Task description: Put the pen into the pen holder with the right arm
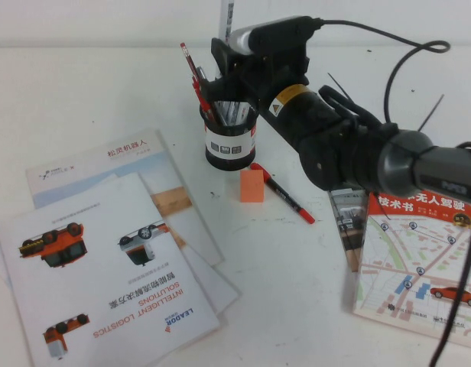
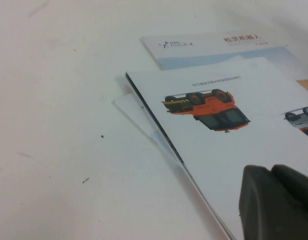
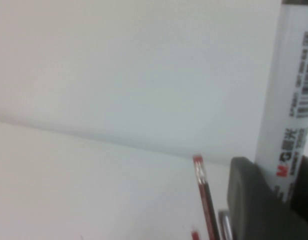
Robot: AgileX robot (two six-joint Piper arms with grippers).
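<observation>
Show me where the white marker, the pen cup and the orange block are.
white marker [image 3: 289, 115], right wrist view, on its printed barrel.
pen cup [image 1: 230, 142], high view, on its white label band.
orange block [image 1: 251, 186], high view, on its front face.

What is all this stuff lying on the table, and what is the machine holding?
pen: one, white barrel, upright in the right pincer above the holder
pen holder: one, black mesh, table middle, holding red pens
red pen: one, lying beside the holder
orange block: one, before the holder
brochures: several, white, robot's left
map booklet: one, robot's right
right pincer: black, over the holder
left pincer: black, above the brochures
</observation>
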